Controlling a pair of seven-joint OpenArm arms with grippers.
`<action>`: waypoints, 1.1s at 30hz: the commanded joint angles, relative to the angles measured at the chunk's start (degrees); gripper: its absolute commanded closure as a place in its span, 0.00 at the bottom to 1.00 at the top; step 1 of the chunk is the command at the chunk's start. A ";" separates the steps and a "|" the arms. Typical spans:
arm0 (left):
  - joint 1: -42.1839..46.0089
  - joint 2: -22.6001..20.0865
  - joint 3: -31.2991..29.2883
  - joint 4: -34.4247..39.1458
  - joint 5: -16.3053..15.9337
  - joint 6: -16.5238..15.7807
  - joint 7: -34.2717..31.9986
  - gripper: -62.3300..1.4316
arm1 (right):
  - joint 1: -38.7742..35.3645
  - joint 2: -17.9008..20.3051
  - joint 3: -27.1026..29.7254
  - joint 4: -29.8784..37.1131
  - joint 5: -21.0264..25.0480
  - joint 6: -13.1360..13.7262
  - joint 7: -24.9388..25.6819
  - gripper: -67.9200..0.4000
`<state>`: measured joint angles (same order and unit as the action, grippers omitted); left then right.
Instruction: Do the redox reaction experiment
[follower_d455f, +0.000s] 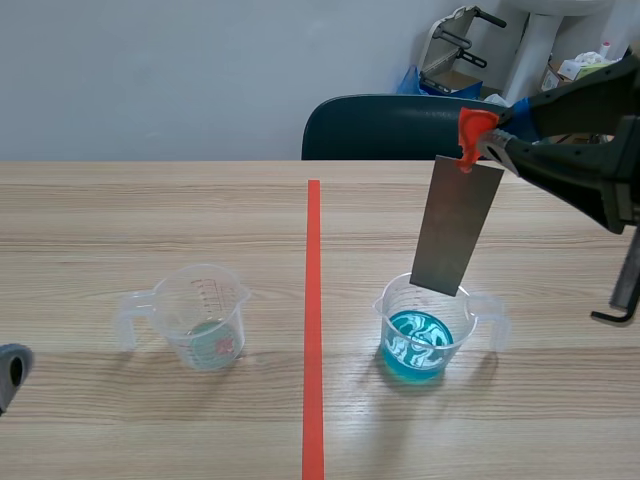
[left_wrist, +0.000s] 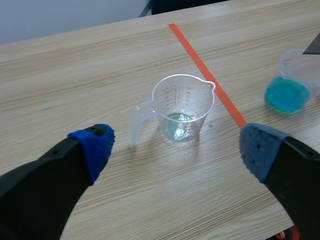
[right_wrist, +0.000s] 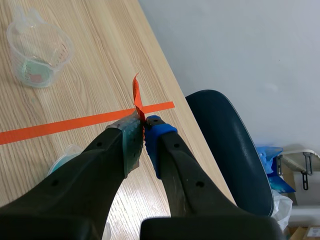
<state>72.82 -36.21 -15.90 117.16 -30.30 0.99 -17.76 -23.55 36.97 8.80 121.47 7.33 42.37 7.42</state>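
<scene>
Left gripper (follower_d455f: 10, 372) mostly cut off in scene view; blue-liquid cup (right_wrist: 62, 157) largely visible beneath right gripper (right_wrist: 144, 131).

Two clear cups (follower_d455f: 205, 322) (follower_d455f: 425, 342), one metal strip (follower_d455f: 458, 225), apparently one chair (follower_d455f: 380, 128).

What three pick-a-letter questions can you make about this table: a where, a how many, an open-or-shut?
1. Where is the plate? A. On the chair. B. Hanging above the blue liquid. C. Flat on the table.
2. How many cups are there? A. One. B. Two. C. Four.
3. How is the left claw? A. Open. B. Shut on a cup. C. Shut on the plate.
Answers: B, the blue lies right under it; B, one on either side of the tape; A, its fingers stand wide apart.
</scene>
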 joint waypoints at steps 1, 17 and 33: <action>-0.13 0.15 0.33 1.09 0.07 -0.24 -1.70 0.00 | 0.37 0.61 0.31 0.74 0.81 0.35 0.61 0.98; -0.13 0.15 -0.42 1.09 0.04 -3.30 -1.99 0.00 | 0.37 0.61 0.31 0.74 0.81 0.35 0.63 0.98; -0.33 0.15 -0.42 1.07 0.07 -3.28 -2.10 0.00 | 0.37 0.61 0.31 0.74 0.81 0.35 0.63 0.98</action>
<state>72.69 -36.21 -15.97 117.16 -30.09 -2.15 -18.72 -23.55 36.97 8.80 121.47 7.33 42.37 7.42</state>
